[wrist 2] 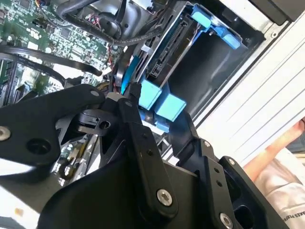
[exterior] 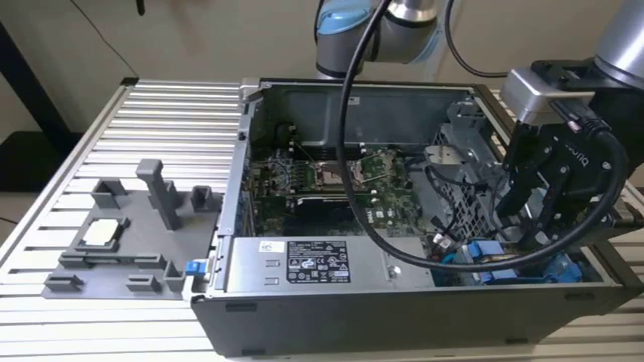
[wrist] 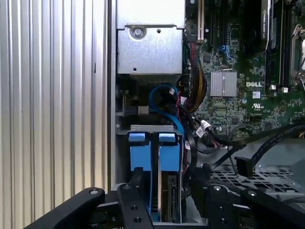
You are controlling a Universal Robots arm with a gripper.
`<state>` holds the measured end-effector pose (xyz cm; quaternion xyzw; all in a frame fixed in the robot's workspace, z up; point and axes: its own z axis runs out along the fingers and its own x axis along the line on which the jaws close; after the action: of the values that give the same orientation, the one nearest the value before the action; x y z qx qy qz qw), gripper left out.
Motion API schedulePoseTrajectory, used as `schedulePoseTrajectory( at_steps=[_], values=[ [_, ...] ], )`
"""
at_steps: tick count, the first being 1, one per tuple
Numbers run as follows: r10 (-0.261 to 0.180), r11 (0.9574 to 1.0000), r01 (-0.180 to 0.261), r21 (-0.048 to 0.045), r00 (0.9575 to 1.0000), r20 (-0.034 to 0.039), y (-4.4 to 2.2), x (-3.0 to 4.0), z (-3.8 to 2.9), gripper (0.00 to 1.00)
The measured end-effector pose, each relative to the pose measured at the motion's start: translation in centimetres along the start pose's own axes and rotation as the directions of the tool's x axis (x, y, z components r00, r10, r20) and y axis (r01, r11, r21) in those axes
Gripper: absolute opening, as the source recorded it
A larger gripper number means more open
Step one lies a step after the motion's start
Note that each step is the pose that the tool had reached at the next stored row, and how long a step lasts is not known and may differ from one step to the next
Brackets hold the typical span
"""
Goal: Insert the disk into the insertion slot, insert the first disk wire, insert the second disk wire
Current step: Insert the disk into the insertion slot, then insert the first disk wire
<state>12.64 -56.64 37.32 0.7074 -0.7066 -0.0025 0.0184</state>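
Observation:
The disk (wrist: 167, 195) stands edge-on in its bright blue carrier (wrist 2: 153, 93), inside the grey sheet-metal insertion slot (wrist: 145, 128) at the case corner (exterior: 523, 275). My black gripper (wrist: 169, 174) straddles the carrier's two blue end tabs, but it is open, not shut on them. The disk's connector edge (wrist 2: 167, 52) is bare, with no plug in it. A blue wire (wrist: 164, 93) loops loose just beyond the slot, and dark wires (wrist: 193, 138) hang beside it. In the exterior view the gripper (exterior: 533, 226) reaches down into the case.
The motherboard (exterior: 332, 173) fills the case floor, and a perforated grey cage (exterior: 468, 173) stands beside my arm. A labelled power supply (exterior: 317, 260) lies along the front. A grey fixture tray (exterior: 121, 234) sits at the exterior view's left. A person's hand (wrist 2: 286, 143) rests outside the case.

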Motion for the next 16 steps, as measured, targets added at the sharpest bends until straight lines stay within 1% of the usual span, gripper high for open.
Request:
schedulePoseTrajectory(
  at_steps=[4,5,9,10,11,13,14,15,16],
  values=[
    [0.0,1.0,0.0,-0.0001,1.0,0.0001,0.05,0.04,-1.81,0.53],
    [0.0,1.0,0.0,0.0,1.0,0.0,0.06,0.04,-2.06,0.53],
    [0.0,1.0,0.0,0.0002,1.0,0.0009,0.02,0.05,-2.06,0.53],
    [0.0,1.0,0.0,0.0002,1.0,0.0042,-0.02,0.05,-2.07,0.53],
    [-0.001,1.0,0.001,0.0002,0.9999,0.0148,-0.08,0.05,-2.08,0.53],
    [-0.002,1.0,0.002,0.0003,0.9987,0.051,-0.28,0.06,-2.07,0.53],
    [-0.002,1.0,0.002,0.0003,0.9975,0.0706,-0.4,0.06,-2.07,0.53],
    [-0.003,1.0,0.003,0.0004,0.9961,0.0882,-0.55,0.07,-2.08,0.53],
    [-0.003,1.0,0.003,0.0004,0.9947,0.1024,-0.74,0.09,-2.08,0.53]
  ],
)
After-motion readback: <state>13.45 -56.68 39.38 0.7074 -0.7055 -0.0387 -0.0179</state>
